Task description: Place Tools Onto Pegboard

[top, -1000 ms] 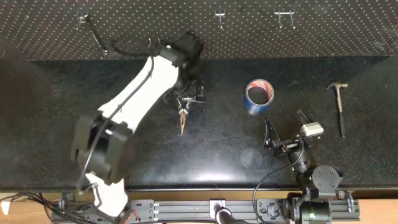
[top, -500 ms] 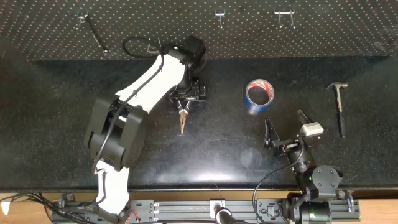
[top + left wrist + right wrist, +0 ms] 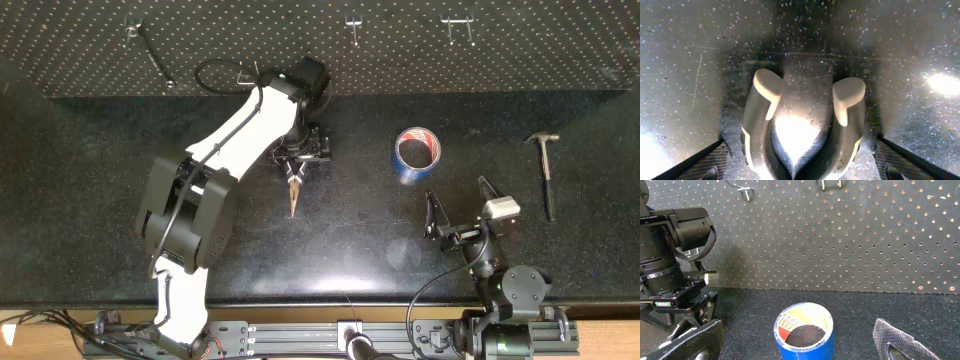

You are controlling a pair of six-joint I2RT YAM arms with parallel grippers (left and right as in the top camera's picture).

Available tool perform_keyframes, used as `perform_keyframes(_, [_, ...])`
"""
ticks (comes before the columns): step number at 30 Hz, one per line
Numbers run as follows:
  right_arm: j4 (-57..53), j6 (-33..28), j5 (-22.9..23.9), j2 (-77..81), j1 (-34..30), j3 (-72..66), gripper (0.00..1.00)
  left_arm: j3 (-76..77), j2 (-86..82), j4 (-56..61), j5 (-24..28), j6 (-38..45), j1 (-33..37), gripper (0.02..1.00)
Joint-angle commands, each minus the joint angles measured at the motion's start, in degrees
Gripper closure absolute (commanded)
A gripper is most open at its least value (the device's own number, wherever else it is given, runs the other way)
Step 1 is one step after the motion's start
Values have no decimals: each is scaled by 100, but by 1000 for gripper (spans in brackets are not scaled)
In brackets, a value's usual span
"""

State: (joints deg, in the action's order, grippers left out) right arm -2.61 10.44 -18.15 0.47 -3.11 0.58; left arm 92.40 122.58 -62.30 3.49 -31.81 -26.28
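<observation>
Top view: my left gripper [image 3: 298, 160] spread around pliers [image 3: 293, 195] handles (not pinching); my right gripper [image 3: 456, 192] spread, near tape [image 3: 417, 152].

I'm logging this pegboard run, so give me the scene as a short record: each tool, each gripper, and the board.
pliers: flat on the worktop, nose toward the arm bases
left gripper: open, straddling the pliers handles
tape roll: blue, on the worktop right of the pliers
right gripper: open, empty, near its own base, facing the tape roll
hammer: lying on the worktop at the far right
pegboard: thin dark tool hangs at left; two hooks farther right bare
</observation>
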Motion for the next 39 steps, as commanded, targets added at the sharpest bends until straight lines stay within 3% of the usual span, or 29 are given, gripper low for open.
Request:
perform_keyframes(1, [0, -15, -15, -42, -20, -35, 18, 50, 254, 17, 20, -79, 46, 108])
perform_keyframes(2, [0, -17, -15, -42, -20, -35, 25, 50, 254, 17, 20, -79, 46, 231])
perform_keyframes(3, [0, -15, -15, -42, -20, -35, 25, 50, 254, 17, 17, -79, 46, 242])
perform_keyframes(5, [0, -15, -15, -42, -20, -35, 25, 50, 254, 17, 20, -79, 46, 439])
perform_keyframes(7, [0, -17, -15, -42, -20, -35, 25, 50, 254, 17, 20, -79, 46, 551])
perform_keyframes(11, [0, -17, -15, -42, -20, -35, 25, 50, 254, 22, 17, -79, 46, 570])
perform_keyframes(12, [0, -15, -15, -42, -20, -35, 27, 50, 254, 22, 15, -79, 46, 656])
perform_keyframes(13, [0, -15, -15, -42, -20, -35, 25, 50, 254, 22, 15, -79, 46, 858])
perform_keyframes(14, [0, -15, -13, -42, -20, -35, 25, 50, 254, 22, 15, -79, 46, 989])
perform_keyframes(20, [0, -15, -15, -42, -20, -35, 25, 50, -212, -15, -11, -70, 39, 989])
perform_keyframes(28, [0, -15, -15, -42, -20, -35, 25, 50, -2260, -664, -1392, 225, 35, 989])
perform_keyframes(30, [0, -15, -15, -42, -20, -35, 25, 50, -2876, -420, -2037, 225, 35, 989])
perform_keyframes(35, [0, -17, -15, -42, -20, -35, 25, -745, -4177, 1871, -4050, 256, 46, 989])
perform_keyframes(36, [0, -15, -15, -42, -20, -35, 25, -1161, -4391, 2472, -4273, 461, 55, 989])
perform_keyframes(39, [0, -15, -15, -42, -20, -35, 27, -2721, -4981, 4754, -4312, 879, 153, 991])
